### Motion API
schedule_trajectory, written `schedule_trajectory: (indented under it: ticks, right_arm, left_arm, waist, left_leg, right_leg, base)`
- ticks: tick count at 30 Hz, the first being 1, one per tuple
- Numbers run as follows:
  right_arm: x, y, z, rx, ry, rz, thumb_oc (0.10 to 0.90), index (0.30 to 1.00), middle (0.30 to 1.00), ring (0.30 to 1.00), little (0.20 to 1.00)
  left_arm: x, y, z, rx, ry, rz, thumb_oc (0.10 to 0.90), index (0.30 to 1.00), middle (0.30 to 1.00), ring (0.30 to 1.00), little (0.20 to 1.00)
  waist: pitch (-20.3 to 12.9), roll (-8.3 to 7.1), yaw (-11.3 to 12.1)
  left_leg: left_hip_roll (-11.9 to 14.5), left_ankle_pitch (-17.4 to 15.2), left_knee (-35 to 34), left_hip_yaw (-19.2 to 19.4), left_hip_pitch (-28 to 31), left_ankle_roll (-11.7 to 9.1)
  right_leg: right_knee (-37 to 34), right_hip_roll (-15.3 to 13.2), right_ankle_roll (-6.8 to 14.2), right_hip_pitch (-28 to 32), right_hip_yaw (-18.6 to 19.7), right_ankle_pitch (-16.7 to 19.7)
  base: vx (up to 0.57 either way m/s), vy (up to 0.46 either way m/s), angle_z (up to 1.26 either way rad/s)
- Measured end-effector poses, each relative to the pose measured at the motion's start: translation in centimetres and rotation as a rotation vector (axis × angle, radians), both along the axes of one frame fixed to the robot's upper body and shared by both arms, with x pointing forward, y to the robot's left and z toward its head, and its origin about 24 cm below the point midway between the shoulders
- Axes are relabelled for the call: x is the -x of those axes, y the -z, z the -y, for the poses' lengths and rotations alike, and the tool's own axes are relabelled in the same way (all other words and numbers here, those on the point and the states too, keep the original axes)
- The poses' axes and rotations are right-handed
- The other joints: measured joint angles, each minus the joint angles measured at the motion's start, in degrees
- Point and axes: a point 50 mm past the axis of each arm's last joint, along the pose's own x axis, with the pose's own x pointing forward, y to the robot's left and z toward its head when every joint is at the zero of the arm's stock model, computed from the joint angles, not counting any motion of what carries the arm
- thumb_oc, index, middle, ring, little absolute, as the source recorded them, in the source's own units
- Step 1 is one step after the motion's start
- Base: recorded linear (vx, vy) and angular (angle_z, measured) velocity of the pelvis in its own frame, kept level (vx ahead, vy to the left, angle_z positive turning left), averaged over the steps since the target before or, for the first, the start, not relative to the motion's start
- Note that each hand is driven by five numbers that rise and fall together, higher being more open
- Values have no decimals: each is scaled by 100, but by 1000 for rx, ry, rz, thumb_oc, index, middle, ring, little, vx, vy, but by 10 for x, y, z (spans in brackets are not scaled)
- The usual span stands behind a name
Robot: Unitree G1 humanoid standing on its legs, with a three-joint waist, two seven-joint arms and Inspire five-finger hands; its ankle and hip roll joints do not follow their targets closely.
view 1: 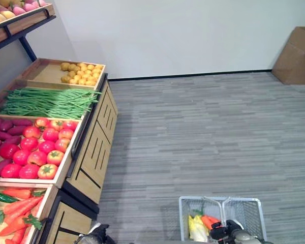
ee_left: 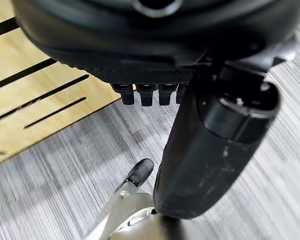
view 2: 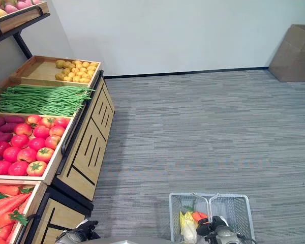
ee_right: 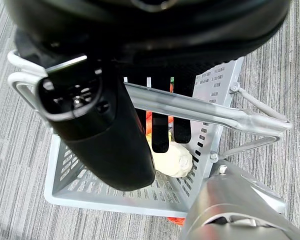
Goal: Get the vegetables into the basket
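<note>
A grey wire basket [view 1: 254, 208] hangs low at my right side, with a pale yellow leafy vegetable [view 1: 197, 229] and an orange carrot [view 1: 209, 221] inside. My right hand [ee_right: 100, 135] is shut on the basket's metal handle [ee_right: 190, 107], fingers hooked under the bars. The pale vegetable [ee_right: 172, 160] lies at the basket's bottom. At my left stands the wooden produce stand with carrots [view 1: 18, 208], tomatoes [view 1: 46, 147], green beans [view 1: 46, 101] and potatoes [view 1: 81, 72]. My left hand [ee_left: 215, 140] hangs beside the stand's front, relaxed and holding nothing.
Purple sweet potatoes [view 1: 2, 132] and a green cucumber [view 1: 0, 196] lie at the trays' left edge. An upper shelf [view 1: 20, 20] holds fruit. A cardboard box [view 1: 297, 56] sits by the far wall at the right. Grey carpet [view 1: 203, 137] stretches ahead.
</note>
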Motion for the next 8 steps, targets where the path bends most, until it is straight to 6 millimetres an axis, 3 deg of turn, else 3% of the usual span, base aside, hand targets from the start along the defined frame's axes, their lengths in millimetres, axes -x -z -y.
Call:
schedule_trajectory:
  ticks: [8]
  right_arm:
    - [6, 1, 2, -2, 32, -1, 400, 300, 300, 300, 300]
  left_arm:
    - [5, 1, -2, -4, -6, -14, 900, 1000, 1000, 1000, 1000]
  waist:
    - [-8, -2, -3]
  left_leg:
    - [0, -8, 0, 1, -21, -4]
  right_leg:
    - [0, -1, 1, -26, 3, -3]
  base:
    - [0, 0, 0]
